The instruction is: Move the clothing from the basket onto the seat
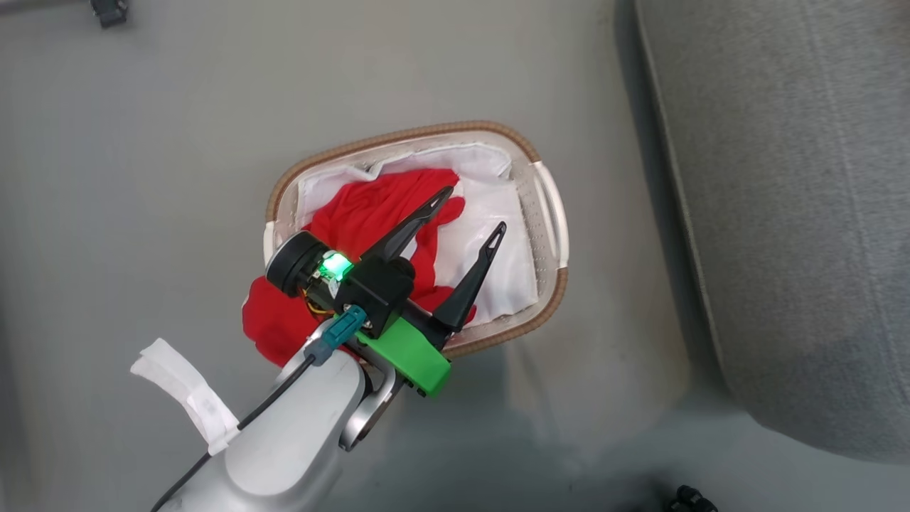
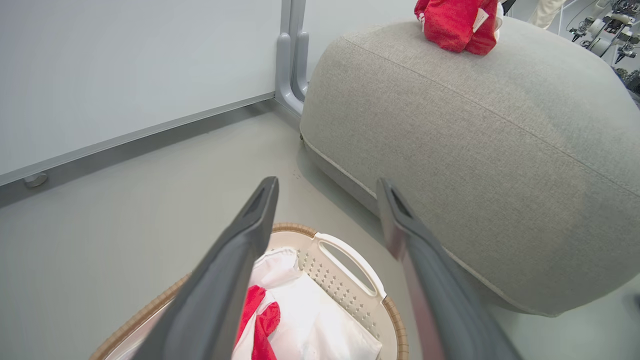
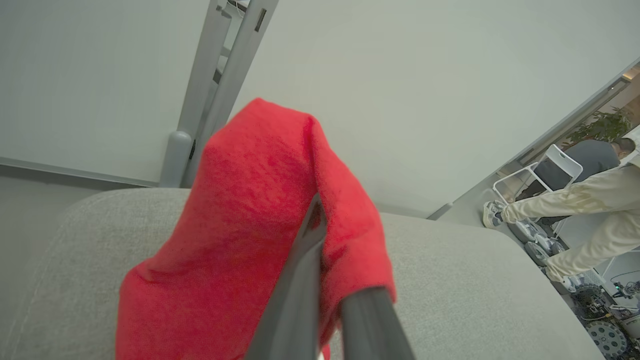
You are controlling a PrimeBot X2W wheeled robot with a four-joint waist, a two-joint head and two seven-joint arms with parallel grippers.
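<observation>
Lying diagonally, red garment (image 1: 355,213) overhangs basket (image 1: 426,131) rim, left pincer (image 1: 474,208) spread above

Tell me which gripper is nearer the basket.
Left. The left gripper hovers open directly above the basket; the right gripper is away over the seat, shut on a red garment.

A crumpled white sheet (image 1: 490,235) lies bunched, and the plain grey floor (image 1: 142,178) carries a small dark object (image 1: 108,11) at the head view's top left. White wall panels (image 2: 125,65) meet at a grey upright post (image 2: 292,60). At the right wrist view's edge, a person's beige-trousered legs (image 3: 585,200) stretch beside a white chair (image 3: 555,160), with a leafy plant (image 3: 602,125) behind.
</observation>
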